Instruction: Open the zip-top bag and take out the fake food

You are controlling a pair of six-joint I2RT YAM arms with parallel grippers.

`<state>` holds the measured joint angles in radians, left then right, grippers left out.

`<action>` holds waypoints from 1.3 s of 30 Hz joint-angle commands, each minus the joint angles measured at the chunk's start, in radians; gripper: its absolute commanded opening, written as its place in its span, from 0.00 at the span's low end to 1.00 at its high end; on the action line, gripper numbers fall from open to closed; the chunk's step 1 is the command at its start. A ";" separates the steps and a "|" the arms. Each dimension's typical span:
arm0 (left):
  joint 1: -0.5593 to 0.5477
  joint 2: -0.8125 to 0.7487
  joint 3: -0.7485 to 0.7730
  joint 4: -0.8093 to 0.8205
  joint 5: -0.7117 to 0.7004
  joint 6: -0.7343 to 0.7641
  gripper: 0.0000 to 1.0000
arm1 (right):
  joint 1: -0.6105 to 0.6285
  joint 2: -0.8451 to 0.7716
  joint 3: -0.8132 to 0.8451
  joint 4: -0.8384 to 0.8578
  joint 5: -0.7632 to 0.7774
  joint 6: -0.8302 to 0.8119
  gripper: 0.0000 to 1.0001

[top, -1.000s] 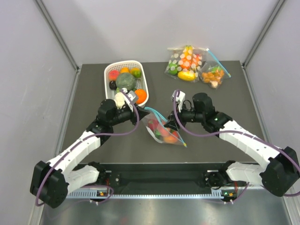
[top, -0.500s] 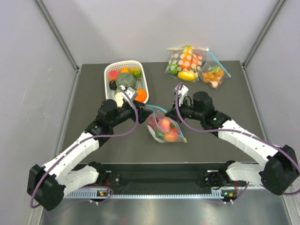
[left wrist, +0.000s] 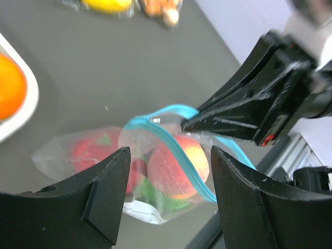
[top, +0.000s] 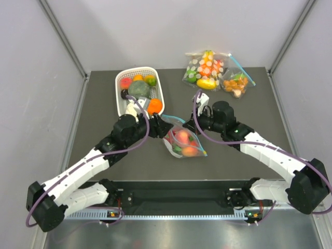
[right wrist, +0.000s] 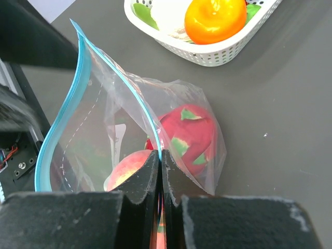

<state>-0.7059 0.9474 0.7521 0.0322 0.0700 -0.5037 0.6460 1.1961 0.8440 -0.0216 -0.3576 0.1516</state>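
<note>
The zip-top bag (top: 182, 144) lies mid-table, and its teal zip strip (right wrist: 57, 136) gapes in a loop. My right gripper (right wrist: 160, 153) is shut on one lip of that strip, lifting it; in the top view it (top: 188, 126) is at the bag's far edge. The fake food is inside: a red dragon fruit (right wrist: 190, 134), a peach (right wrist: 126, 167) and something red and green beneath. My left gripper (left wrist: 170, 155) hangs open just above the bag's mouth, holding nothing, with the peach (left wrist: 182, 165) between its fingers in the left wrist view. It (top: 157, 128) is by the bag's left corner.
A white basket (top: 161, 96) of toy produce stands behind the left gripper, with an orange (right wrist: 215, 18) in its near end. A polka-dot bag (top: 205, 70) and a small bag of orange pieces (top: 236, 83) lie at the back right.
My left gripper let go of the bag's left corner and opened almost in place. My right gripper shut on the zip strip, and the mouth has spread open.
</note>
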 commanded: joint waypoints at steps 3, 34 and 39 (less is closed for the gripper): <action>-0.047 0.066 0.047 -0.026 -0.007 -0.085 0.68 | 0.018 -0.019 0.018 0.051 0.029 0.003 0.00; -0.020 0.401 0.339 0.038 0.071 0.225 0.00 | -0.169 -0.262 -0.008 -0.024 0.238 0.017 0.00; -0.012 0.413 0.302 -0.118 -0.016 0.229 0.00 | -0.169 -0.198 -0.080 0.012 0.163 0.048 0.00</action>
<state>-0.7250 1.3937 1.0718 -0.0345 0.1219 -0.2993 0.4828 0.9726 0.7994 -0.0536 -0.1463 0.1734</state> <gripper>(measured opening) 0.015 0.008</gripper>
